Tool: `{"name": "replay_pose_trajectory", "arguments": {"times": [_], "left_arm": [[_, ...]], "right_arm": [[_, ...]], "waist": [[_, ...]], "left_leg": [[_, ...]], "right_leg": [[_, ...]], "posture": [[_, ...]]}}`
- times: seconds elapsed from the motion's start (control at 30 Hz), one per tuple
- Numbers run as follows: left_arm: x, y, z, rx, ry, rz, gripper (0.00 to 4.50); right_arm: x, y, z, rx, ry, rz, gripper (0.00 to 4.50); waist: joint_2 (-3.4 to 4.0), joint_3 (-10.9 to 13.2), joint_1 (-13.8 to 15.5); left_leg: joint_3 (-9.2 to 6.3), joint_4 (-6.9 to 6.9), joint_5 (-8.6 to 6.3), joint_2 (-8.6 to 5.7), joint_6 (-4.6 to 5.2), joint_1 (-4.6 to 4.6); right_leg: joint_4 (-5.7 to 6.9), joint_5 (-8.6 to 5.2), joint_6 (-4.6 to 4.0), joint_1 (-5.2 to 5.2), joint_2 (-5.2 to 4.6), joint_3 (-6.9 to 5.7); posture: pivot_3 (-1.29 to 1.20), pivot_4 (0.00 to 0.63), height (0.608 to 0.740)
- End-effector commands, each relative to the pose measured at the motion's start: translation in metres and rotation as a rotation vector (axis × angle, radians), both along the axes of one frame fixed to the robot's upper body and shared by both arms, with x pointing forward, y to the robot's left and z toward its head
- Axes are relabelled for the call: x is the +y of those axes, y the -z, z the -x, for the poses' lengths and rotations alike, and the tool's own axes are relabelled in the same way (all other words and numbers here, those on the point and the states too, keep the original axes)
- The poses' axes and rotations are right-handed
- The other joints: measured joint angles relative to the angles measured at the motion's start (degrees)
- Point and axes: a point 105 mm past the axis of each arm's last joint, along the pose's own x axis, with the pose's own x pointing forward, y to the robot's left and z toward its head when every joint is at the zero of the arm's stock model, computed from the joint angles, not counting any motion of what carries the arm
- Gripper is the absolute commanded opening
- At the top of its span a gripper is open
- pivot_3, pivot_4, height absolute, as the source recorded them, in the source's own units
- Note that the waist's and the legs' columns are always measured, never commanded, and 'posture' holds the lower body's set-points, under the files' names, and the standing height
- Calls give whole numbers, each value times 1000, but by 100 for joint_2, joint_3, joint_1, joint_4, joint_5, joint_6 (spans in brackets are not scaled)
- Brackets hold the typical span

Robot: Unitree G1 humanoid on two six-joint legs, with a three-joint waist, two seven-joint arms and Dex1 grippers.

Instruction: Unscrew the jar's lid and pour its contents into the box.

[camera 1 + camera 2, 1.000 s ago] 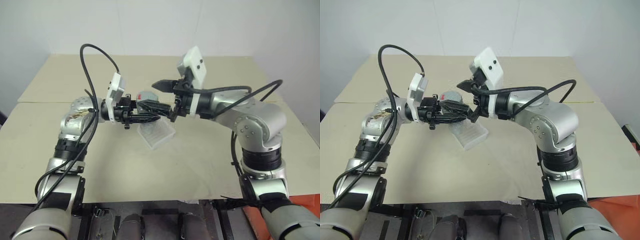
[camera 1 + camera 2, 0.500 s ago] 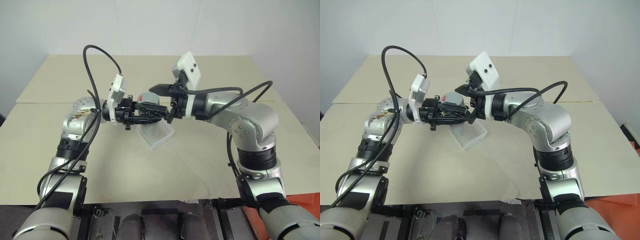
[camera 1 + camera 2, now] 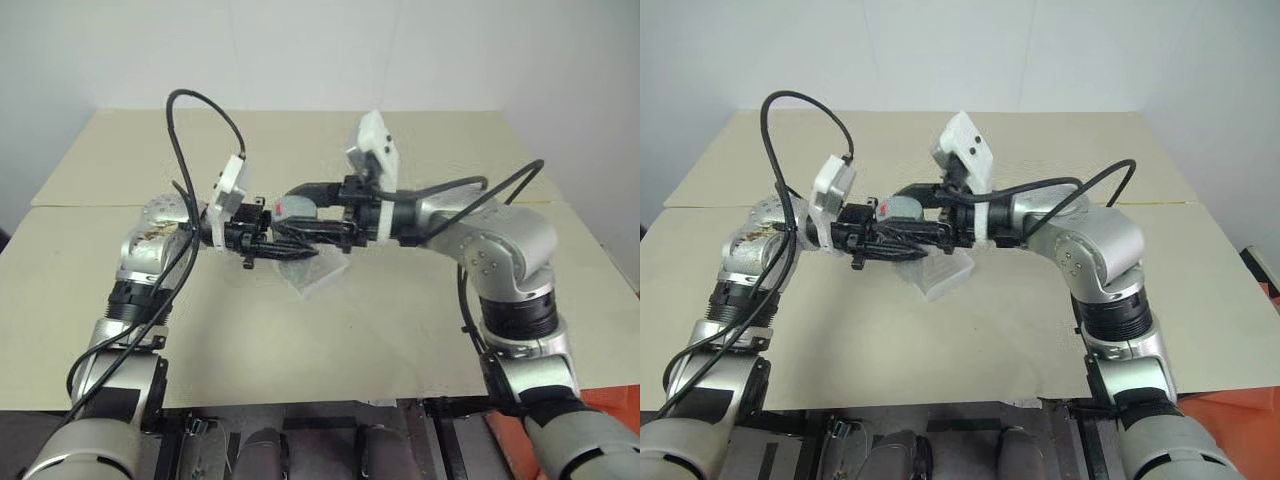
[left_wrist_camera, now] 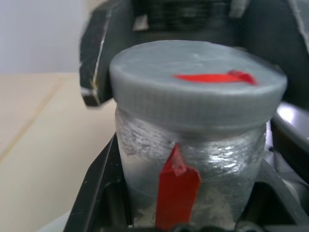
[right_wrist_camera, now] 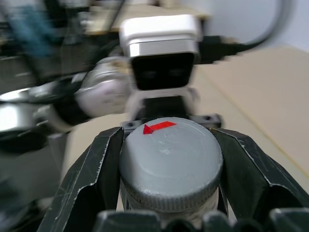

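The table (image 3: 400, 330) is topped by the box (image 3: 318, 274). Just above the box, the jar (image 4: 193, 179) is pinched by the left gripper (image 3: 300, 242). On the jar, the lid (image 5: 170, 159) is flanked by the right gripper's (image 5: 169, 166) 2 fingers (image 5: 91, 179), pressed against its rim.

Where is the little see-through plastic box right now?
The shallow clear plastic box sits on the beige table near the middle of the head views, just below the small grey-lidded jar held up between both grippers.
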Motion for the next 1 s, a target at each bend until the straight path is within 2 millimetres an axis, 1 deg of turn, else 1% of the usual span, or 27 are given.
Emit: {"name": "replay_pose_trajectory", "arguments": {"times": [0.03, 0.17, 0.27, 0.37, 0.47, 0.53, 0.57, 0.6, 0.63, 0.67, 0.77, 0.87, 0.93, 1.0], "left_arm": [[8, -21, 17, -57, 73, 33, 1943], [9, -29, 32, -63, 136, 50, 1943], [10, -28, 43, -56, 170, 40, 1943], [13, -26, 47, -64, 167, 25, 1943], [14, -23, 47, -51, 153, 31, 1943], [14, -21, 45, -45, 119, 43, 1943], [14, -19, 44, -40, 99, 49, 1943], [15, -18, 43, -35, 79, 52, 1943], [17, -16, 41, -33, 55, 54, 1943], [20, -16, 38, -28, 26, 56, 1943], [28, -15, 31, -8, -35, 61, 1943], [36, -16, 17, 16, -128, 81, 1943], [39, -15, 8, 16, -177, 79, 1943], [38, -12, -1, 14, -208, 73, 1943]], "right_arm": [[-7, -8, 15, -41, -264, -15, 2768], [-3, -6, 7, -55, -382, 19, 2768], [-4, -6, 7, -63, -472, 22, 2768], [-1, -5, 2, -90, -496, 33, 2768], [4, -2, -4, -100, -478, 31, 2768], [5, 0, -5, -109, -449, 24, 3491], [3, 0, -5, -113, -436, 19, 3719], [1, -1, -6, -116, -417, 5, 4061], [-2, -3, -7, -117, -387, -11, 4325], [-6, -4, -8, -120, -354, -24, 4464], [-15, -6, -11, -132, -259, -40, 4464], [-23, -6, -14, -151, -104, -40, 4464], [-25, -11, -10, -162, -53, -67, 4464], [-23, -20, -1, -161, -18, -116, 4464]], "waist": [[1, 0, -2], [4, 2, -37], [6, 4, -24], [7, 5, -4], [8, 6, 13], [10, 7, 8], [10, 7, 13], [10, 7, 19], [10, 7, 27], [10, 7, 23], [11, 8, 5], [11, 8, 2], [11, 8, 1], [11, 8, 0]], "left_leg": [[0, 0, 0, 0, 0, 1], [-1, -1, 0, 3, 1, 7], [-2, -1, 1, 4, -2, 6], [0, 1, 2, 3, -3, 4], [0, 1, 4, 3, -6, 2], [1, 1, 4, 3, -7, 2], [1, 1, 4, 3, -8, 1], [0, 2, 5, 4, -9, 0], [0, 2, 5, 3, -10, 0], [0, 4, 5, 3, -10, 0], [1, 2, 8, 3, -15, 1], [0, -1, 11, 4, -18, 4], [1, 1, 11, 3, -18, 4], [2, 0, 11, 3, -18, 4]], "right_leg": [[1, 0, 0, 0, 0, 1], [7, 0, 0, -1, 2, 3], [7, 0, 0, -1, 3, 3], [5, 0, 0, -1, 3, 3], [6, 0, 1, -1, 3, 0], [5, 0, 1, -1, 3, 0], [5, -1, 1, -2, 3, 0], [5, -1, 1, -2, 3, -2], [5, -1, 1, -2, 3, -2], [4, -1, 1, 0, 3, -2], [6, -1, 1, -2, 3, -2], [9, -1, 1, -3, 3, -2], [9, -1, 1, -3, 3, -2], [8, -1, 1, -2, 3, -1]], "posture": [[0, 150, 740], [0, 150, 740], [0, 150, 740], [0, 150, 740], [0, 150, 740], [0, 150, 740], [0, 150, 740], [0, 150, 740], [0, 150, 740], [0, 150, 740], [0, 150, 740], [0, 150, 740], [0, 150, 740], [0, 150, 740]]}}
